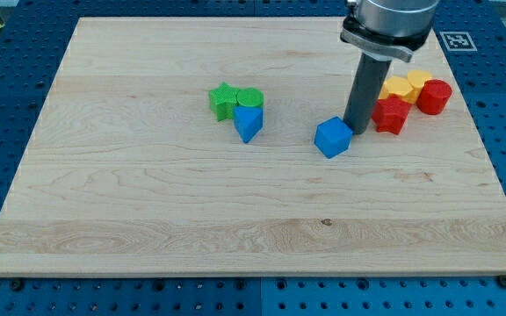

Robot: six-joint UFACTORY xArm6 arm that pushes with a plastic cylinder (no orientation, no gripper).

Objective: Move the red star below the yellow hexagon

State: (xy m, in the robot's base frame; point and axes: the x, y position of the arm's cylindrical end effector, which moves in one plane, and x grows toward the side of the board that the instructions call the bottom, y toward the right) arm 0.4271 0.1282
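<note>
My tip (355,132) stood between blue cube (333,137) and red star (391,115) | contact seemingly none | yellow hexagon (397,89) just beyond the star | no end effector jaws, only a rod.

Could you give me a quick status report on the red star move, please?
My tip down between blue cube and red star. Red star sits below-left of yellow hexagon, near yellow heart. Red cylinder sits to the right of the hexagon.

board (191,202): pale matt wood, visible grain | red star (391,115): ridged matt plastic | rod (360,92): dark, smooth
</note>
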